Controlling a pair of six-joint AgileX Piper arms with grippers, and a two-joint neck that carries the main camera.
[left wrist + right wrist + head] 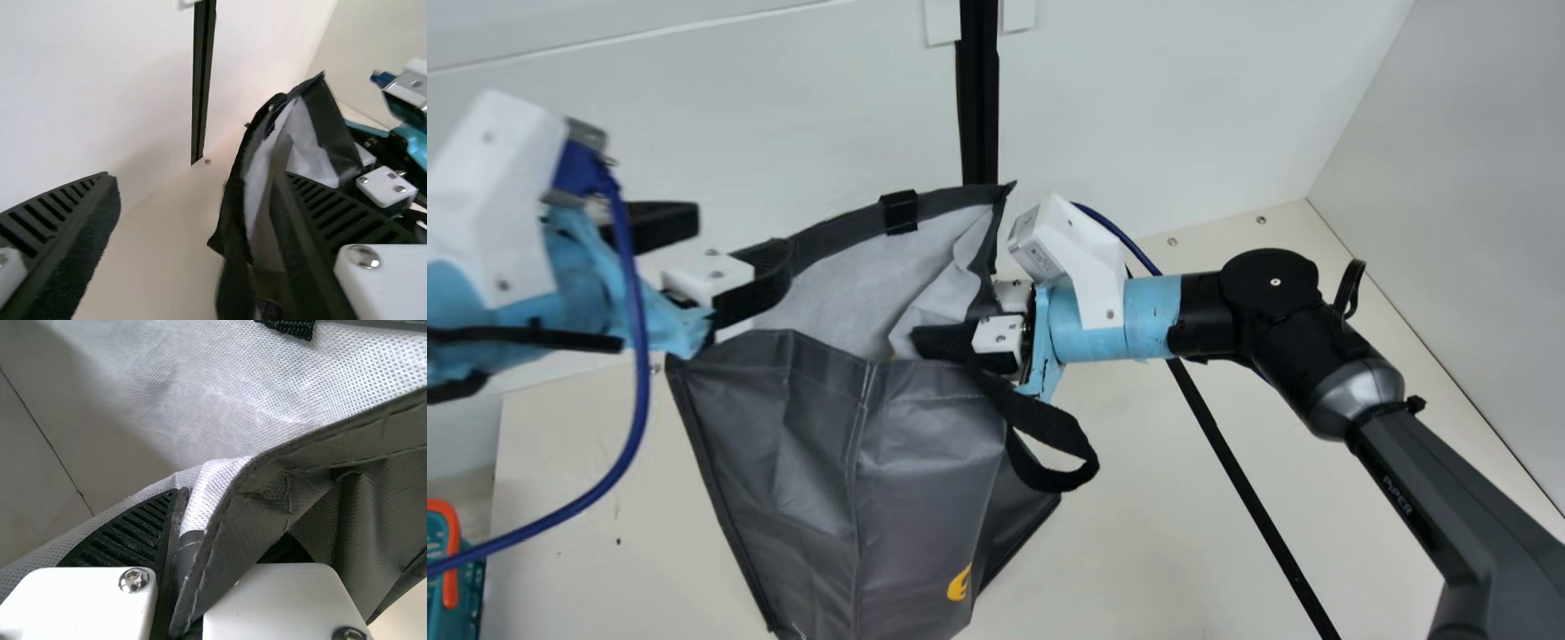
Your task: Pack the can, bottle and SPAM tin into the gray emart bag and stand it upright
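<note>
the gray emart bag (pixel 925 453) is in the middle of the main view, with its mouth open and the pale lining (pixel 854 276) visible. the right end effector (pixel 923 340) is at the right side of the bag's mouth. its two fingers are closed on the cloth of the rim, with one finger inside the bag, as the right wrist view shows. the left end effector (pixel 743 240) is at the left side of the bag's mouth; its fingers stand wide apart and grip nothing. in the left wrist view, one of these fingers overlaps the bag's edge. a black handle (pixel 1054 483) makes a loop outside the bag, just beside the right end effector. a yellow mark (pixel 959 584) is low on the bag's front. under and around the bag is the cream counter (pixel 1138 533). well to the left of the bag is a teal and orange object (pixel 451 556), partly cut by the view's edge.
</note>
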